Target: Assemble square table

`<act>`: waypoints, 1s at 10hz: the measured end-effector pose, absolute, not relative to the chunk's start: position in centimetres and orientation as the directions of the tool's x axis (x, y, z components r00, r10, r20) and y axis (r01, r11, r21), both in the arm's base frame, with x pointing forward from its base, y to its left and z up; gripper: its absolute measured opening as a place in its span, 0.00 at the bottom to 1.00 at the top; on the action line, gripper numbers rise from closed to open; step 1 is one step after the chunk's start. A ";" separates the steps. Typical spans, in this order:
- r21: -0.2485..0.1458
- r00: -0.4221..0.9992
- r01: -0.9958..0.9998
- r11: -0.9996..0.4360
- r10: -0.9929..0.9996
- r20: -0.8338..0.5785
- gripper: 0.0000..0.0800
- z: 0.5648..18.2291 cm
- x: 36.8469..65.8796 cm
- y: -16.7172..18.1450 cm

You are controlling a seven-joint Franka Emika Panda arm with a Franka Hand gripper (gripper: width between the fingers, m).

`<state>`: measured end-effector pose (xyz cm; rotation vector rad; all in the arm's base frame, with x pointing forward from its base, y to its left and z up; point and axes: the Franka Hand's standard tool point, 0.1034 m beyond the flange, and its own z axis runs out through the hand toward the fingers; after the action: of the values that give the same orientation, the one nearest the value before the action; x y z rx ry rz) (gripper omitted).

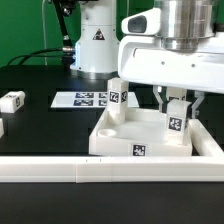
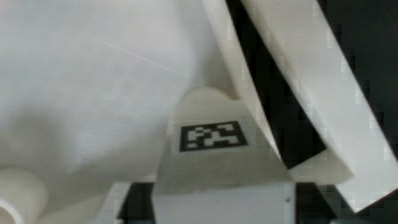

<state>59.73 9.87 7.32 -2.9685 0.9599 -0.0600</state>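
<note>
— White plastic slab, the square table [image 1: 150,135], sits on the black worktop [image 1: 40,125] near the long border rail [image 1: 60,170]; where's the arm?

— At the slab's three o'clock corner; end effector [image 1: 178,103] clamped on a tagged leg [image 1: 176,122], upright in that corner.

— Other legs?

— One [image 1: 117,95] upright at the slab's eleven o'clock corner; another [image 1: 12,100] loose at nine o'clock, well apart; marker board [image 1: 85,98] between.
</note>
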 end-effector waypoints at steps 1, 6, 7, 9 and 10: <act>-0.030 0.796 -0.603 -0.797 -0.604 0.031 0.38 7.3 59.7 9.8; -0.034 0.790 -0.612 -0.790 -0.613 0.029 0.80 7.6 59.8 10.6; -0.038 0.799 -0.599 -0.800 -0.600 0.029 0.80 8.1 59.8 10.8; -0.047 0.832 -0.553 -0.832 -0.554 0.020 0.81 10.3 59.6 11.0; -0.053 0.846 -0.532 -0.845 -0.533 0.016 0.81 11.5 59.5 11.0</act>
<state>59.51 11.04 11.52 -2.9740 0.8580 -0.0466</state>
